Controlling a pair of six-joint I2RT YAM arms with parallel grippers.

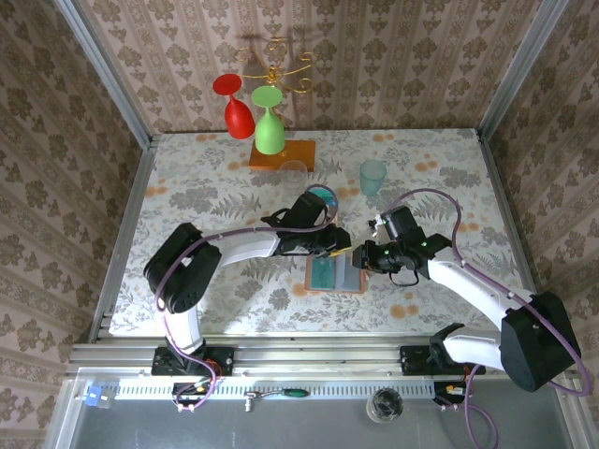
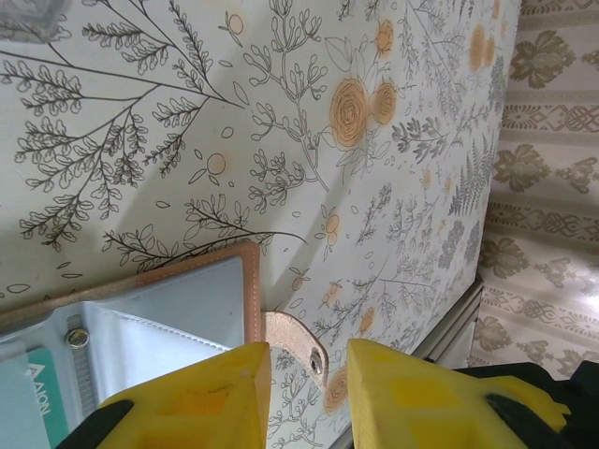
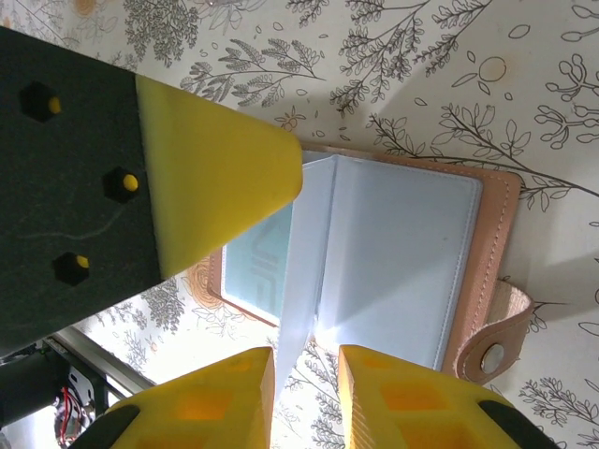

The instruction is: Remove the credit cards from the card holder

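The card holder point(image 1: 328, 274) lies open on the flowered table between the two arms, salmon-brown rim up and grey-blue pockets showing point(image 3: 402, 262). A teal credit card point(image 3: 257, 262) sits in a pocket on its left half; its edge with print shows in the left wrist view point(image 2: 42, 398). My left gripper point(image 2: 309, 360) hovers over the holder's back edge, jaws apart and not pinching it. My right gripper point(image 3: 306, 360) is open around an upright clear pocket leaf point(image 3: 314, 281). In the top view the left gripper point(image 1: 339, 249) and right gripper point(image 1: 360, 257) meet at the holder's top right corner.
A glass rack on an orange wooden base point(image 1: 283, 152) holds a red glass point(image 1: 234, 108) and a green glass point(image 1: 270, 126) at the back. A teal cup point(image 1: 372, 176), a clear glass point(image 1: 295, 170) and a round teal disc point(image 1: 323, 196) stand behind the holder.
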